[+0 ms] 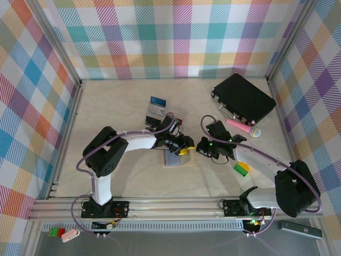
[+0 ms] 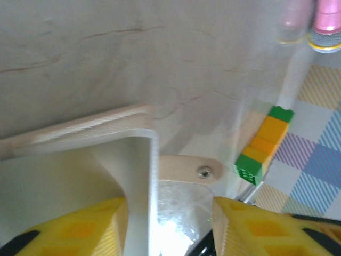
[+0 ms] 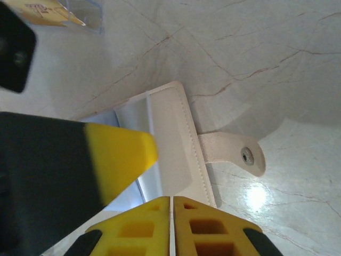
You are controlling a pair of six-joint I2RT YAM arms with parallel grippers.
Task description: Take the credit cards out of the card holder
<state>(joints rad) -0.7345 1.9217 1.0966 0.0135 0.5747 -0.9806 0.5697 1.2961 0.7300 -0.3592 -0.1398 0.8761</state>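
L gripper (image 2: 170, 230): jaws part open, not clamped. The holder (image 3: 171, 125) has one panel raised, its edge standing between the jaws, w/ a gap to both fingers; nothing lifted free. R gripper (image 3: 171, 224): fingers pressed together, nothing between them, tips at the holder's near edge; contact can't tell. Top view: holder lies mid-table, L gripper over its 12–1 o'clock corner, R gripper just beside at 3 o'clock. Holder pale, stitched border, open; strap (image 3: 234, 153) w/ metal snap sticks out flat on the table toward R gripper. Pale blue-white inner layer shows under the L finger; card or pocket, can't tell. Around: clear tray (image 1: 160, 111) near at 11 o'clock of holder, a yellow card (image 3: 45, 10) in it. Black case (image 1: 243, 98) well apart at 1–2 o'clock, pink mic (image 1: 242, 128) between case and R arm, green-yellow block (image 1: 241, 169) at 4 o'clock beside R arm. Both grippers crowd the holder; L finger covers most of its inside.
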